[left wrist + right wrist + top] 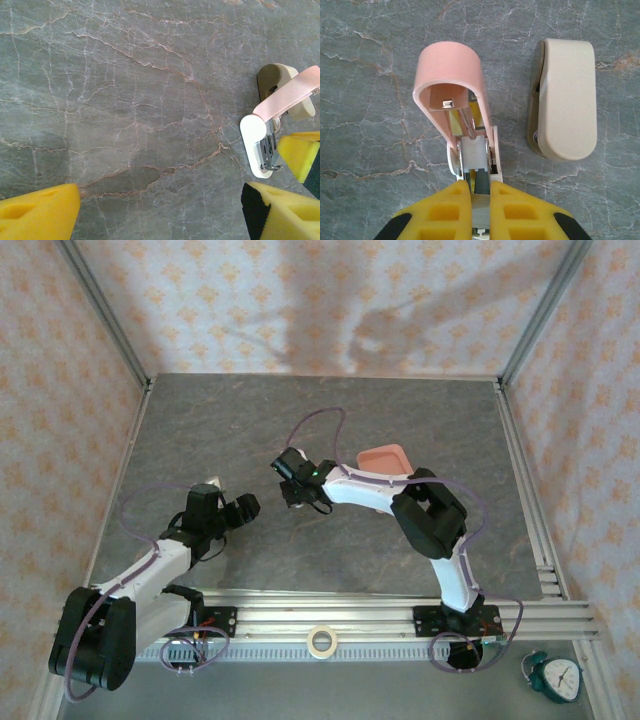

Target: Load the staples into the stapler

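Down low, the right claw (480,187) clamps the staples at the stapler (451,65), hiding its base.

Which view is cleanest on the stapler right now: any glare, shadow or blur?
Right wrist: stapler sharp, evenly lit, no glare, the cleanest. Left wrist: sharp, stapler near the right edge, a faint dark patch on the table. Top external: soft arm shadows on the back wall.

Top view overhead; both wrists close, sharing stapler (451,65).
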You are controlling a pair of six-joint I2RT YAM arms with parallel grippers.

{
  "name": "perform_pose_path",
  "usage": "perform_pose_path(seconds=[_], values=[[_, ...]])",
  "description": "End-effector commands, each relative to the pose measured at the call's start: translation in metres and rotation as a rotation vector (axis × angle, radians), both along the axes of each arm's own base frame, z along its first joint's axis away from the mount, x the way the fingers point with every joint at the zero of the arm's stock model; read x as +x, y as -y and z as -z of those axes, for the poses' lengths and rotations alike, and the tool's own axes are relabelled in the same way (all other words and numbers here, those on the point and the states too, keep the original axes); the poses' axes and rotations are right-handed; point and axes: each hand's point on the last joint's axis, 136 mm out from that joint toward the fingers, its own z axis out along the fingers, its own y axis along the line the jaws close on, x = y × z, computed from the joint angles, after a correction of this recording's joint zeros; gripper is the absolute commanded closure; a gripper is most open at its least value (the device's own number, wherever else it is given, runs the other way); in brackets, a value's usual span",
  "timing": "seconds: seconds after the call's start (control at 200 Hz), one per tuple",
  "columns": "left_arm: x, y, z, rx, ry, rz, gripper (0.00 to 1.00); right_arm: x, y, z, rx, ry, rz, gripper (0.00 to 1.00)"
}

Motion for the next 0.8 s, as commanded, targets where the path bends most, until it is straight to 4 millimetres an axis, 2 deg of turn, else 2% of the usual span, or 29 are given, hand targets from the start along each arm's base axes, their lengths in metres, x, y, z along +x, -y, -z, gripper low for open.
perform_pose_path(seconds=[0.0,0.385,0.796], values=[[-0.0009,-0.0076,-0.0008,0.038,0.007,-0.011,0.15,-0.0041,0.0066,0.0101,-0.059,-0.004,-0.004,0.88],[-0.0008,-0.0083,-0.0013,0.042,0.008,-0.012,0.15,-0.0035,0.0061,0.0134,-0.072,-0.010,0.005,0.87],[-0.0015,-0.0088,-0.0015,0.045,0.010,-0.012,0.15,-0.0005,0.0038,0.0077,-0.063,0.001,0.008,0.84]])
